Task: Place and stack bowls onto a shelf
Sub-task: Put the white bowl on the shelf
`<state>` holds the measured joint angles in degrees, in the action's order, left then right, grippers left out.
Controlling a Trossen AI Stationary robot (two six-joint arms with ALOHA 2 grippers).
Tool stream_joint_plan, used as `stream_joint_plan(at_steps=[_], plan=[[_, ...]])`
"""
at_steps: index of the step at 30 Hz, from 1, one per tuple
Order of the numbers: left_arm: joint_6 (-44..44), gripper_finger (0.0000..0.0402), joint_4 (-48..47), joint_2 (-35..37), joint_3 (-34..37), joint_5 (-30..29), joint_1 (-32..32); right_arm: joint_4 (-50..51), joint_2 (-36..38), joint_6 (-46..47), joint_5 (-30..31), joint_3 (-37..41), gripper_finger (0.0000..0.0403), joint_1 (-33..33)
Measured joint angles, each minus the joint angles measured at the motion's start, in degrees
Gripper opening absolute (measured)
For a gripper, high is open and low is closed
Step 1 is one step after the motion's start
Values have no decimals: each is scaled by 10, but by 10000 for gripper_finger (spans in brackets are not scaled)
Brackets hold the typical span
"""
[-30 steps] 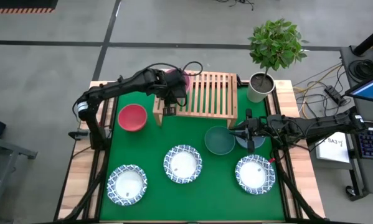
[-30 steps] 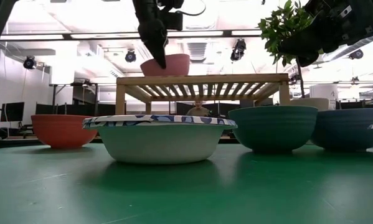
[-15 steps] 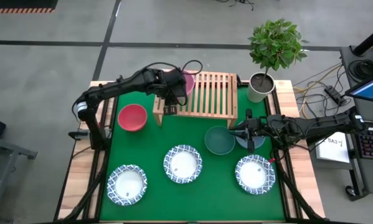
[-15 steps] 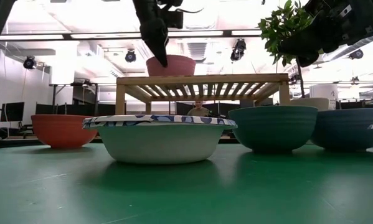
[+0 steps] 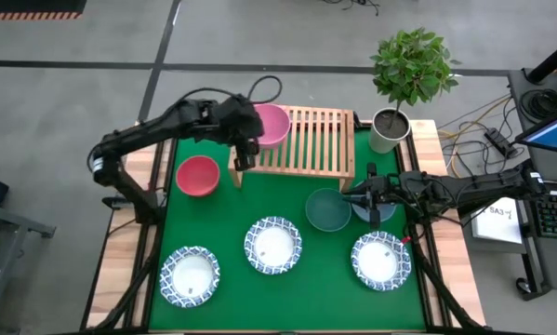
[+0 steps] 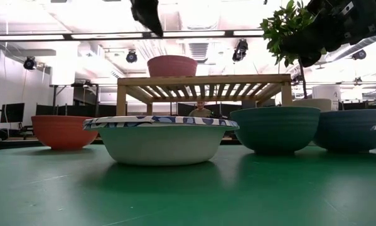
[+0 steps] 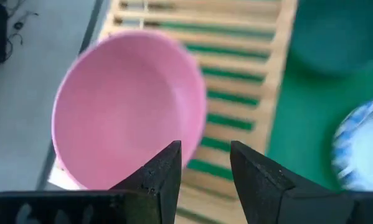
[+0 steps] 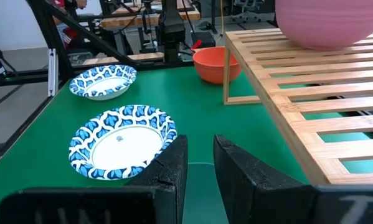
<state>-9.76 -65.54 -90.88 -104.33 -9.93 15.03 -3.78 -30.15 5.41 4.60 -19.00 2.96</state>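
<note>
A pink bowl (image 5: 271, 124) stands level by its base on the left end of the light-wood shelf (image 5: 308, 144); it also shows in the left wrist view (image 7: 127, 112) and the low view (image 6: 172, 65). My left gripper (image 5: 250, 140) (image 7: 205, 165) hangs open just left of and above the pink bowl, touching nothing. My right gripper (image 5: 352, 195) (image 8: 200, 163) hovers open by a narrow gap, high over the teal bowl (image 5: 327, 210) and the blue bowl (image 5: 364, 209). A red bowl (image 5: 197, 175) sits left of the shelf. Three white patterned bowls (image 5: 273, 245) (image 5: 190, 276) (image 5: 381, 259) line the near half.
A grey pot with a plant (image 5: 387, 130) stands at the shelf's right end, by the far right corner. The shelf's middle and right slats (image 5: 324, 140) are bare. Green mat (image 5: 259, 200) shows between the shelf and the white bowls.
My left gripper has opened and let go of the pink bowl, then risen and drawn back toward the table's left edge. The bowl, tilted a second ago, now stands level on the shelf. My right arm has kept still.
</note>
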Motion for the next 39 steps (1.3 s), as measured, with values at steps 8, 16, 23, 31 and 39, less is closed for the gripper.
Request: stream_joint_plan(at_steps=[8, 16, 23, 31, 39], plan=[[92, 120, 107, 81, 78, 0, -162, -30, -5, 74, -1, 0, 68, 0], [78, 120, 332, 168, 292, -17, -337, -103, -74, 106, -5, -8, 68, 19], [77, 120, 563, 203, 495, -130, -439, -97, -194, 107, -5, -103, 68, 61], [128, 120, 582, 222, 568, -172, -458, 49, -333, 133, 0, -272, 68, 77], [149, 120, 568, 234, 568, -172, -463, 166, -472, 135, 7, -420, 68, 78]])
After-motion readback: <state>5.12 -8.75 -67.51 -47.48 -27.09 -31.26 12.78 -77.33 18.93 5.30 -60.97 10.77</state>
